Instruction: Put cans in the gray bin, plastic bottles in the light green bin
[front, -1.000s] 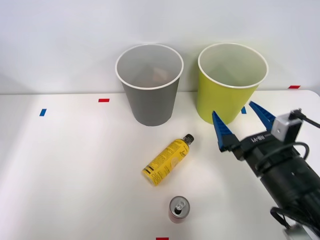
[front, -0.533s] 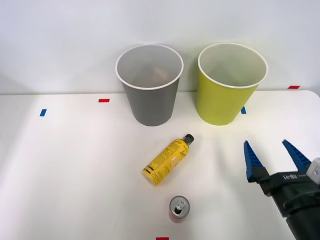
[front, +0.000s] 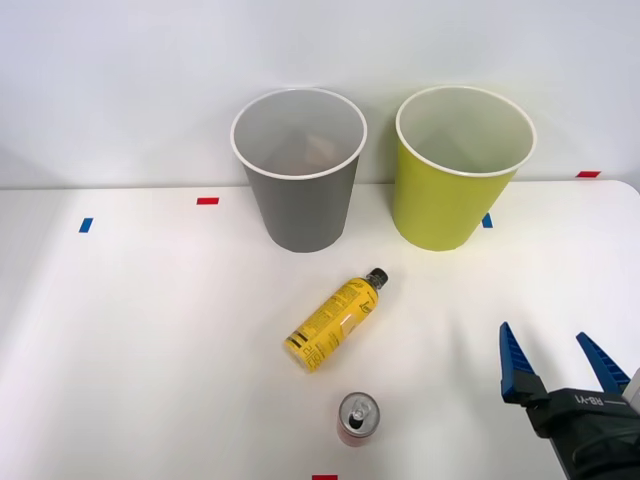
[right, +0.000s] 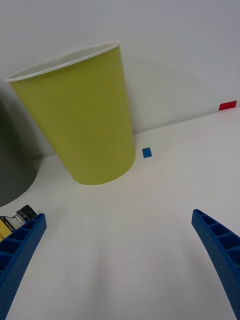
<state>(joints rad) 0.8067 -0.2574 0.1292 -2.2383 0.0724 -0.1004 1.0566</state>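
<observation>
The right gripper (front: 562, 365) was seen low at the table's (front: 130, 340) near right corner, its blue fingers (right: 220, 250) spread wide with nothing held between them. The yellow bottle (front: 333, 320) lay on its side mid-table, black cap toward the light green bin, and the red can (front: 357, 418) stood upright just in front of it. The light green bin (front: 460, 170) stood beside the gray one at the back.
</observation>
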